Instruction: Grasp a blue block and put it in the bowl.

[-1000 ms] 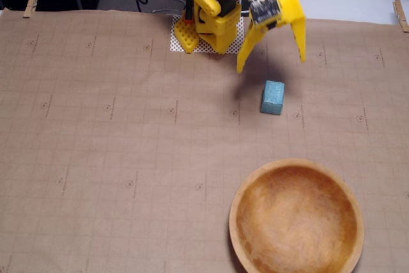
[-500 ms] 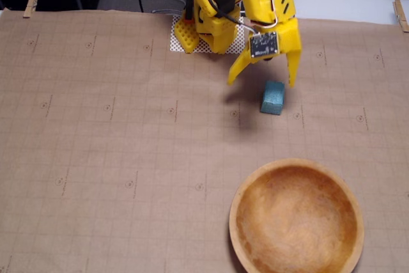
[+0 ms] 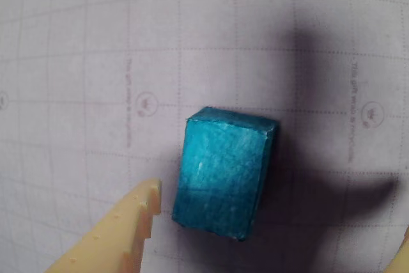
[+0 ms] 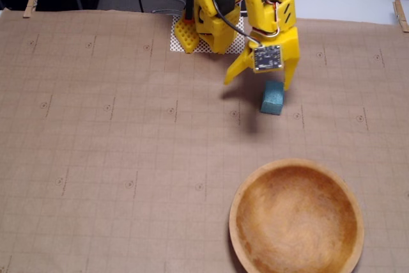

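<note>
One blue block (image 4: 273, 98), lying free on the gridded brown paper (image 4: 115, 158), in the right half of the sheet and nearer its far edge than its near one in the fixed view. Long axis: roughly far-to-near in that view, tipped slightly. In the wrist view the blue block (image 3: 223, 172) shows its broad top face, standing nearly upright in the picture with a slight lean.

One gripper (image 4: 259, 81), yellow, hanging over the block's far end, jaws spread wide and closed on nothing. In the fixed view one finger comes down at the block's right far corner; the other ends well off to its left, so the block sits toward the right-hand finger, not centred in the gap. In the wrist view a toothed fingertip (image 3: 131, 218) lies just beside the block's lower left edge, apart from it; the opposite finger barely enters at the lower right corner.

One bowl (image 4: 297, 217), wooden, empty, at the near edge of the paper, right of centre, well apart from the block and almost straight toward the near edge from it.

Judgement: the fingers flank the block's long sides, so closing would take it across its short width.
</note>
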